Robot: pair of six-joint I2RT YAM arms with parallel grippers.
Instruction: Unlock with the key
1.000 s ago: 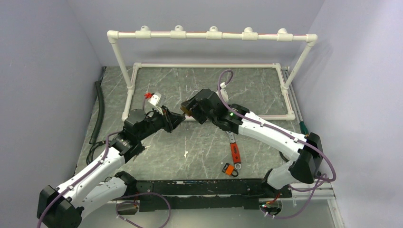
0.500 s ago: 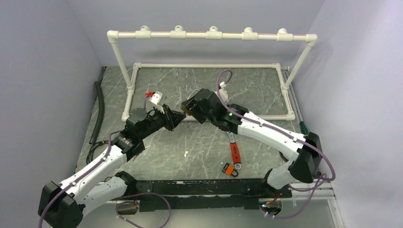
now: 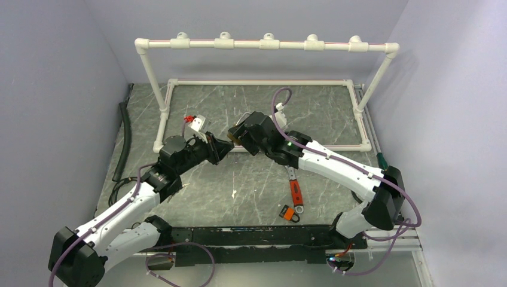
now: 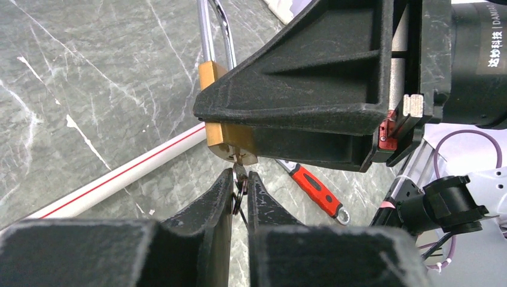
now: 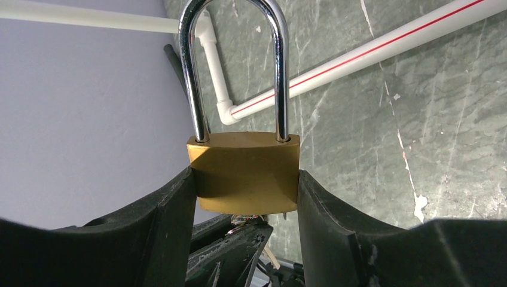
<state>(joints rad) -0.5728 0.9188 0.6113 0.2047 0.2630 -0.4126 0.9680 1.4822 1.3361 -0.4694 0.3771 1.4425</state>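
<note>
- Padlock [image 5: 244, 173] of brass, in the air over the grey marbled table [image 3: 251, 191], near its middle, between the two arm tips.
- Right gripper [image 5: 244, 186]: fingers [image 5: 170, 215] part-spread and clamped on the padlock's two sides, chrome shackle [image 5: 280, 66] upright beyond them, both legs in the body.
- Left gripper [image 4: 239, 186]: fingertips [image 4: 222, 194] nearly together, pinched on the key [image 4: 240, 173], key tip at the keyhole in the padlock's bottom face.
- Red-handled wrench [image 3: 295, 191] flat on the table under the right arm; small orange lock [image 3: 289, 213] just beside its near end.
- White pipe frame [image 3: 263, 43] at the table's far side.
</note>
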